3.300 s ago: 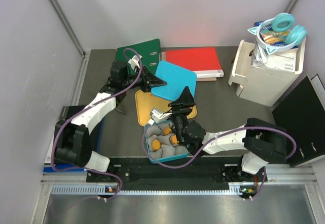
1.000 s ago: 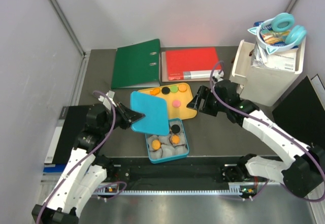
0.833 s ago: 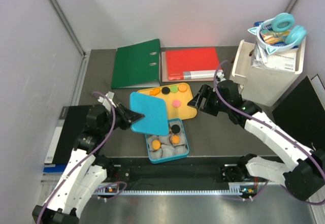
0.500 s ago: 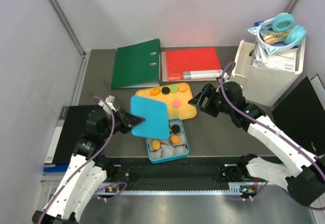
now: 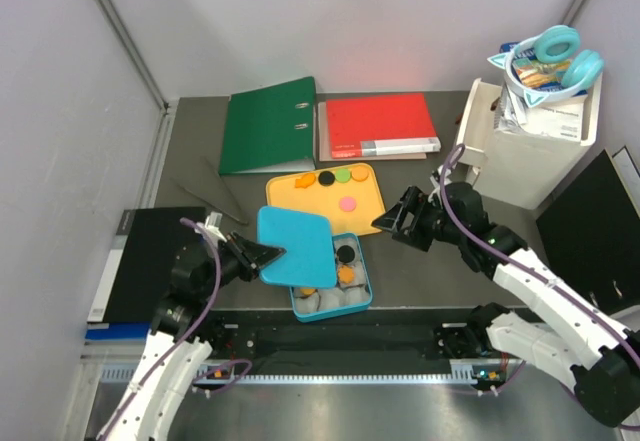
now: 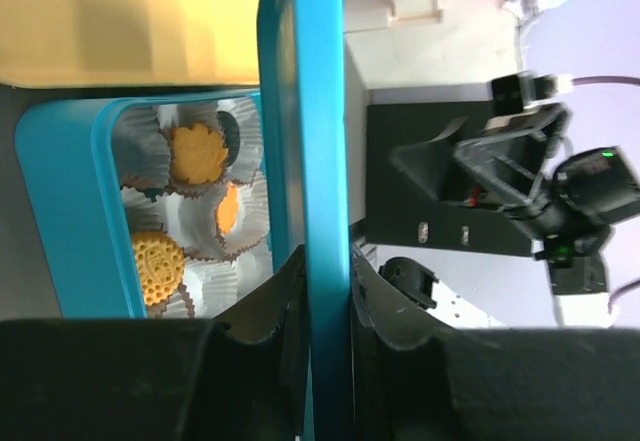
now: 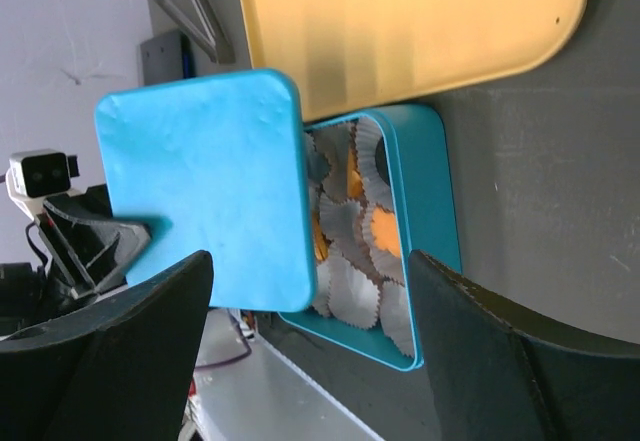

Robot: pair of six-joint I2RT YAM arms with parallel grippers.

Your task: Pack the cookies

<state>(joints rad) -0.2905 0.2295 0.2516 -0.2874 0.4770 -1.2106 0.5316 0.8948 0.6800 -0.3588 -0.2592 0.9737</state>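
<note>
My left gripper [image 5: 264,255] is shut on the edge of a blue lid [image 5: 297,248], held level above the left part of the blue box [image 5: 356,299]. The left wrist view shows the lid [image 6: 312,111] edge-on, clamped by the left gripper [image 6: 325,296]. Inside the box [image 6: 55,211], orange cookies [image 6: 196,153] lie in white paper cups. More cookies [image 5: 325,177] in orange, black and green, plus a pink one [image 5: 347,202], sit on the yellow tray [image 5: 375,211]. My right gripper [image 5: 397,215] hangs open at the tray's right corner, holding nothing. Its wrist view takes in the lid [image 7: 205,181] and box [image 7: 432,211].
A green binder [image 5: 270,124] and a red binder [image 5: 378,126] lie at the back. A white bin [image 5: 520,156] carrying blue headphones [image 5: 558,53] stands at the right. Grey tongs [image 5: 222,197] lie left of the tray. Black folders [image 5: 145,261] sit at the left edge.
The left arm has drawn back toward the near edge, carrying the lid to the left until it overlaps the box. The right gripper has drifted nearer and slightly right, staying open.
</note>
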